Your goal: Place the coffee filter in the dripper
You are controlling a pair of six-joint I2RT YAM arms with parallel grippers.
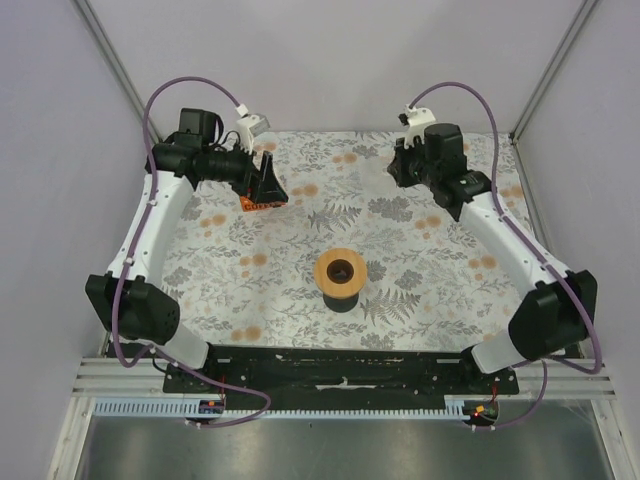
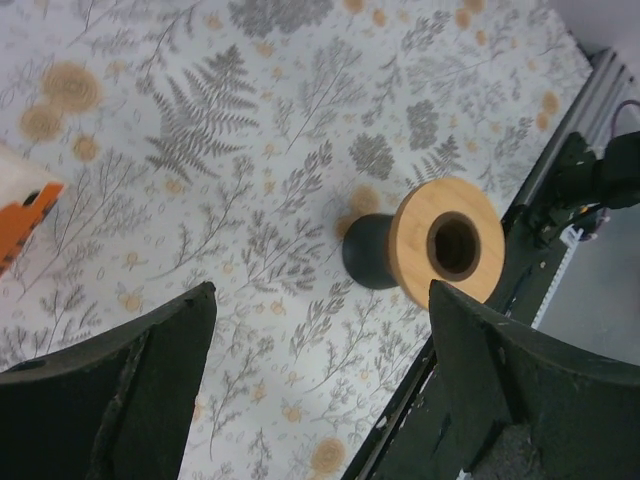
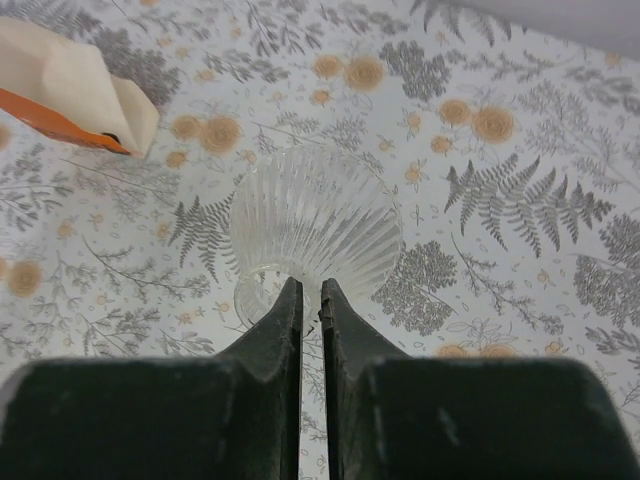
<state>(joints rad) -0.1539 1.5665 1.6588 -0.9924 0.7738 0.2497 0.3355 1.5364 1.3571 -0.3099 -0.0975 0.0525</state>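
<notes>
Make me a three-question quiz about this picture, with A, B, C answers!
1. Where is the dripper? A) in a claw B) on the floor C) middle of the table
2. What colour is its rim? A) blue B) tan-orange C) green
3. How is the left claw? A) wide open B) shut on the dripper C) shut on a spoon
Answers: 1 C, it stands alone mid-table; 2 B, the top ring is tan-orange; 3 A, its jaws stand far apart, nothing between.
</notes>
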